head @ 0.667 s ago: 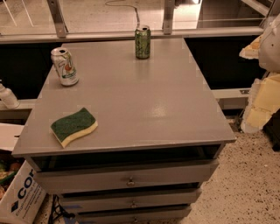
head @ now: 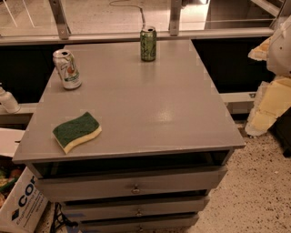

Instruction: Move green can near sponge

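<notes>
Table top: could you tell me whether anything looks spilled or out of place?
Nothing stands out: green can and white can stand upright, sponge lies flat. The hand is beyond the right edge of the table.

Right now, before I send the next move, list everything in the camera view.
green can: 1, dark green with silver top, upright at the tabletop's far edge, about the middle
white can: 1, white with green-orange print, upright at far left
sponge: 1, green over pale yellow, front-left of the tabletop, apart from both cans
table: 1, grey, centre
drawers: 3, grey, under the tabletop
cardboard box: 1, white with blue print, floor at bottom left
cable: 1, dark, floor beyond the table
gripper: 1, pale, at the right edge, off the table
</notes>
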